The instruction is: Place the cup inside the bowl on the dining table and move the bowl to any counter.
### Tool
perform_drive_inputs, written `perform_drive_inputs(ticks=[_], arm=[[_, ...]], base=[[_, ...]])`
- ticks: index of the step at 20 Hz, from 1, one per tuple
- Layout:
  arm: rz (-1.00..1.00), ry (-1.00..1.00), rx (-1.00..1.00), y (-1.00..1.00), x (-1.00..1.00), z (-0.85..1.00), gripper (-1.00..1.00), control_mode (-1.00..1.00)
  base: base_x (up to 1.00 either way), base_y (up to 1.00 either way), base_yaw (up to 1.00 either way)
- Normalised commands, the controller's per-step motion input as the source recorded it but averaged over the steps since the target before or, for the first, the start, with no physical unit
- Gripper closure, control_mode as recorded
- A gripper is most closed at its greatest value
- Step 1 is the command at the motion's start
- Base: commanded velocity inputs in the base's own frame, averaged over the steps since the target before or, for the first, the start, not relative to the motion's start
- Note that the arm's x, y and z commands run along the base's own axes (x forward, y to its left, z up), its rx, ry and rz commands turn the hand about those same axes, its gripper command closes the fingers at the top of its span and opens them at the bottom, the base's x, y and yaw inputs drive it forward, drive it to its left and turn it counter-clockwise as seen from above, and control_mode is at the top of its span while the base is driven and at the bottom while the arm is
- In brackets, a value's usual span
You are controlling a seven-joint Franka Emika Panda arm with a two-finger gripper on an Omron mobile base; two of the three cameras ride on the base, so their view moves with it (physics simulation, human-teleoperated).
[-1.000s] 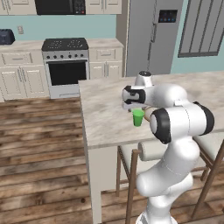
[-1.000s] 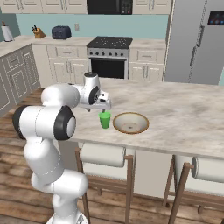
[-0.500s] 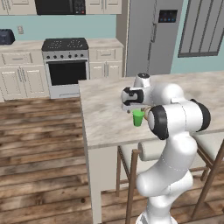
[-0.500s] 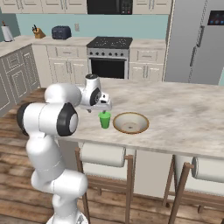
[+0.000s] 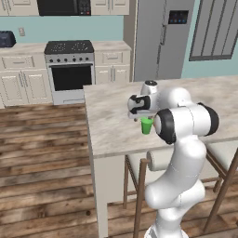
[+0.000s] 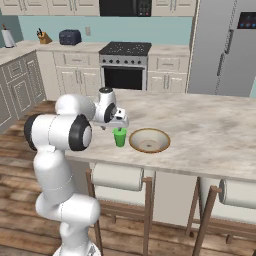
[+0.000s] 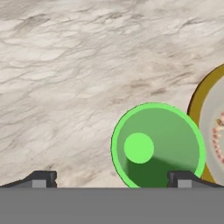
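Hovering spread wide over the table (image 6: 210,135), the gripper (image 7: 109,178) holds nothing (one fingertip (image 7: 183,178) sits above the cup's rim). One green cup (image 6: 119,137) stands upright just beside one bowl (image 6: 149,140). Two stools (image 6: 117,178) are tucked below the near edge.

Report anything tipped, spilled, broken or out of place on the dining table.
Nothing stands out. The small bright green cup stands upright and empty on the beige marbled dining table, beside the wide tan-rimmed bowl, which sits level. The open end effector hovers over the cup.
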Motion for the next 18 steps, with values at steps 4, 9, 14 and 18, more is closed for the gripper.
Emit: perform_drive_inputs(ticks=[4, 9, 14, 18], arm=[[0.0, 0.0, 0.0, 0.0, 0.13, -0.12, -1.0, -1.0], [0.0, 0.0, 0.0, 0.0, 0.07, -0.1, -1.0, -1.0], [0.0, 0.0, 0.0, 0.0, 0.05, -0.11, -1.0, -1.0], [0.0, 0.0, 0.0, 0.0, 0.07, -0.11, -1.0, -1.0]], base=[[0.0, 0.0, 0.0], [0.0, 0.0, 0.0], [0.0, 0.0, 0.0], [0.0, 0.0, 0.0]])
